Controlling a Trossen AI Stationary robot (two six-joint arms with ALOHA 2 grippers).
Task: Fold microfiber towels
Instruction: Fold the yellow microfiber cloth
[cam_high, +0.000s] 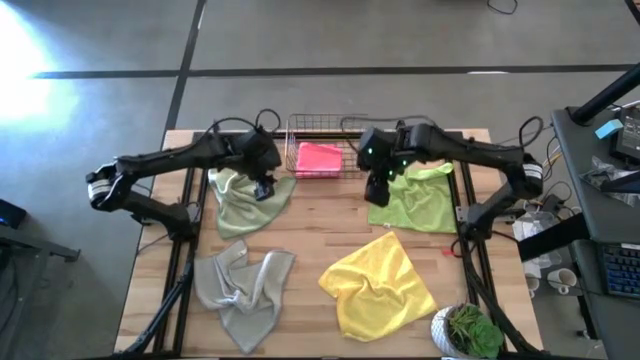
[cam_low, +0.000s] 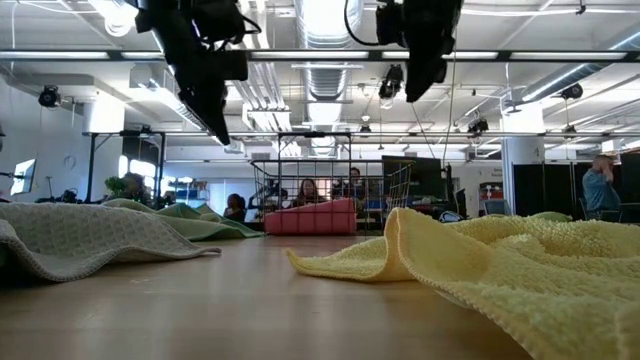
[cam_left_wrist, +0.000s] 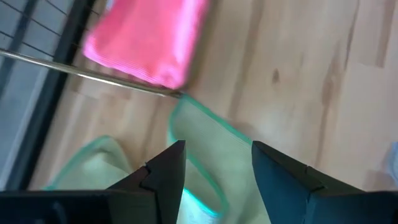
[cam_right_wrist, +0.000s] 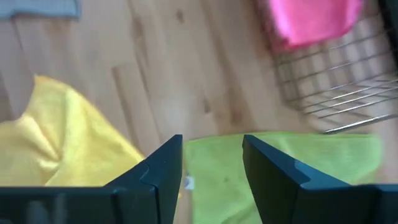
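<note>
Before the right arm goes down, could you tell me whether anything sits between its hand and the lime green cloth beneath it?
Nothing visible does. The right hand hangs open above the lime green microfiber towel, with only air between. The copper wire basket holding the folded pink towel stands beside it, not underneath.

Five soft microfiber towels in all: one folded pink towel (cam_high: 319, 158) in the basket; one pale sage green towel (cam_high: 247, 203); one lime green towel (cam_high: 420, 203); one crumpled yellow towel (cam_high: 378, 285); one grey-beige towel (cam_high: 243, 292); one copper wire basket (cam_high: 296, 133); two dark robot arms, a left arm (cam_high: 165, 165) and a right arm (cam_high: 478, 154); one wooden slat table (cam_high: 310, 232); one small green plant in a white pot (cam_high: 468, 332).
</note>
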